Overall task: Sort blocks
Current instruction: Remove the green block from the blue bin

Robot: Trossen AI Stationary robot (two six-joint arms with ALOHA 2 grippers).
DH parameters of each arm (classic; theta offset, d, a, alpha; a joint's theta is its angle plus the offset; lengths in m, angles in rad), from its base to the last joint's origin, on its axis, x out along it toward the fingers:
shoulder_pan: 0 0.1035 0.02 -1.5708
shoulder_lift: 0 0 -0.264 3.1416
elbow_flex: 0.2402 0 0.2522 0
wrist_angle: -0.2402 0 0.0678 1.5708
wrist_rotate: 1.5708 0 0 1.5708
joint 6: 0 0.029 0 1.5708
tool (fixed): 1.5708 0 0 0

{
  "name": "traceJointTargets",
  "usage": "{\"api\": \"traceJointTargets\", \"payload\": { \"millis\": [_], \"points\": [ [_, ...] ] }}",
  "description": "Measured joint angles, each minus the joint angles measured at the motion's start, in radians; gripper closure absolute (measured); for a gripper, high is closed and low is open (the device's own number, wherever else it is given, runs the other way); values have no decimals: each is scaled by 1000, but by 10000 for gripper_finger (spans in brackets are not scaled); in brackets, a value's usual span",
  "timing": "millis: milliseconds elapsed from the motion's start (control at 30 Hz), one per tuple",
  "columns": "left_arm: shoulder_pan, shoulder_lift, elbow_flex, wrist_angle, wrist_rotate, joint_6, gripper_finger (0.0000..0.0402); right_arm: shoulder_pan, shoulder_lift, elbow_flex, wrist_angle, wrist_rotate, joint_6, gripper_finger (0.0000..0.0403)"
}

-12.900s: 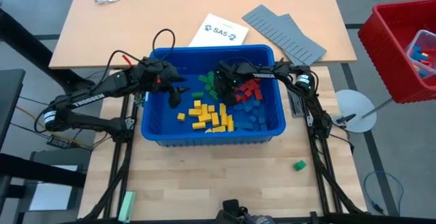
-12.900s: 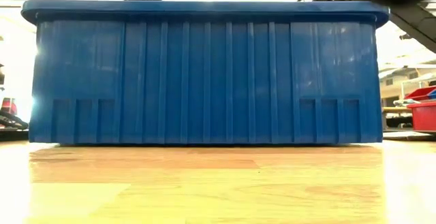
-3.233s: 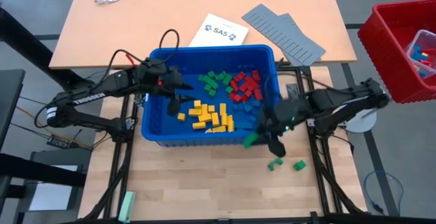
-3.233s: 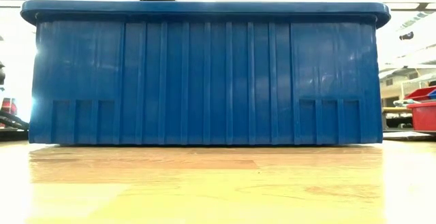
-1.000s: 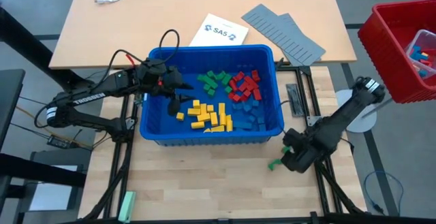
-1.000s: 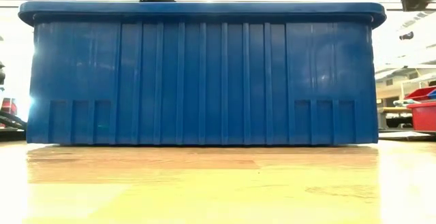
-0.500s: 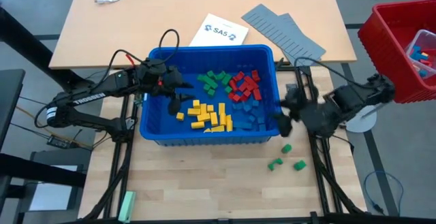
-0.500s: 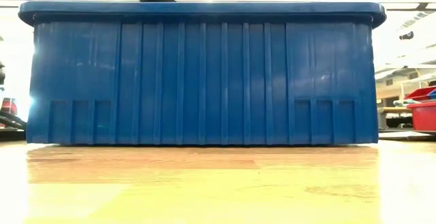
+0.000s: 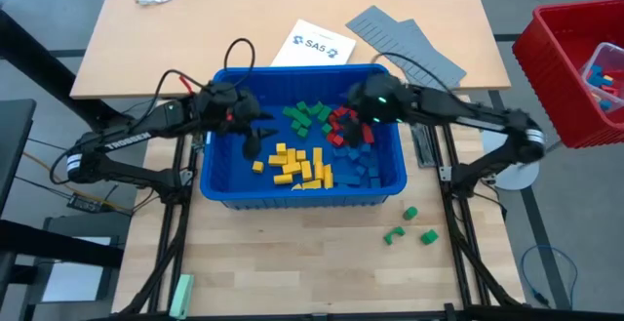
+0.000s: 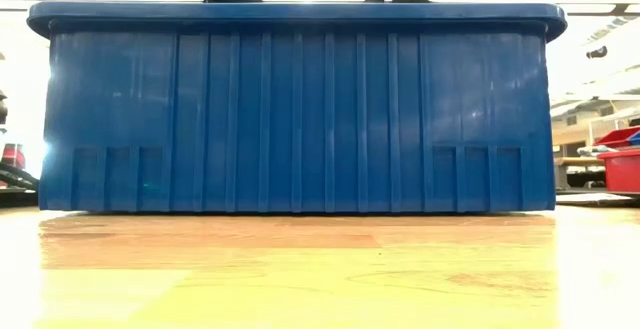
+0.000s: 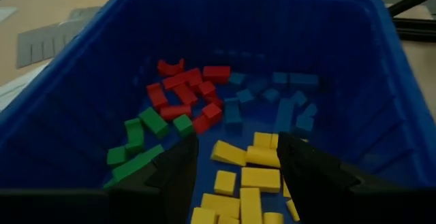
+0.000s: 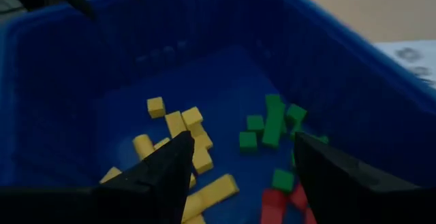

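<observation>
A blue bin [image 9: 222,180] stands mid-table. Inside, the blocks lie in groups: green [image 9: 310,116], red [image 9: 351,124], yellow [image 9: 297,165] and blue [image 9: 363,168]. Three green blocks [image 9: 409,214] lie on the table off the bin's near right corner. My left gripper [image 9: 255,138] hangs open over the bin's left part, above the yellow blocks [image 11: 248,183], with nothing between its fingers [image 11: 235,176]. My right gripper [image 9: 349,116] hangs open over the bin's far right part, by the red group, and is also empty [image 12: 242,169]. In the low view only the bin's near wall [image 10: 300,109] shows, with both arms above the rim.
A red crate [image 9: 575,67] with more blocks stands off the table's right edge. Grey ridged panels [image 9: 405,48] and a printed sheet [image 9: 312,46] lie beyond the bin. A pale green bar [image 9: 181,295] lies at the near left, and a white disc [image 9: 509,155] at the right.
My right gripper has risen from the table off the bin's near right corner, swung toward the far edge and the left, and come in over the bin's far right part. The green blocks stay on the table.
</observation>
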Motion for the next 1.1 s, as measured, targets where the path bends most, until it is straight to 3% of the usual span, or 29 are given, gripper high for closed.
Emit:
{"api": "traceJointTargets", "payload": {
  "millis": [200,500,767,1100],
  "points": [
    [27,0,0,-7,-2,0,190,-154,207,0,163,-186,-93,172],
    [33,0,0,-45,-1,-1,190,-266,435,7,140,-300,-53,185],
    [33,0,0,-47,1,-23,190,-286,582,8,126,-278,-105,190],
    [33,0,0,-47,1,-27,190,-304,672,10,123,-233,-115,174]
  ]
}}
